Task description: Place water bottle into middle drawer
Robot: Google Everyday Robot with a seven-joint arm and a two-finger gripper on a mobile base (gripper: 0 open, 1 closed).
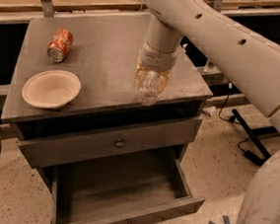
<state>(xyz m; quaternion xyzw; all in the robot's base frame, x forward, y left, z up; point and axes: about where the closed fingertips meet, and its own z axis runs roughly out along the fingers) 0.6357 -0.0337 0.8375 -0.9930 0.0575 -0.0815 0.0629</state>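
The clear ribbed plastic water bottle (147,90) had its long axis running roughly front to back, so that its near end was at the front right part of the table and its far end was under the gripper. Which end carried the cap could not be told. The bottle was over the table top, just behind the front edge, and whether its lower end touched the surface could not be made out.

The gripper (152,78) sat directly above it, at the end of a thick white arm (226,43) that came in from the upper right. Its amber fingers (139,74) were drawn in narrowly against the two sides of the bottle's far part, holding it.

The dull grey table (102,41) also carried a shallow cream bowl (51,88) near the front left and an orange soda can (60,45) lying on its side behind the bowl, both well apart from the bottle.

Under the top, a grey drawer with a round metal knob (120,143) was closed. Below that, the wide grey middle drawer (122,196) stood pulled out.
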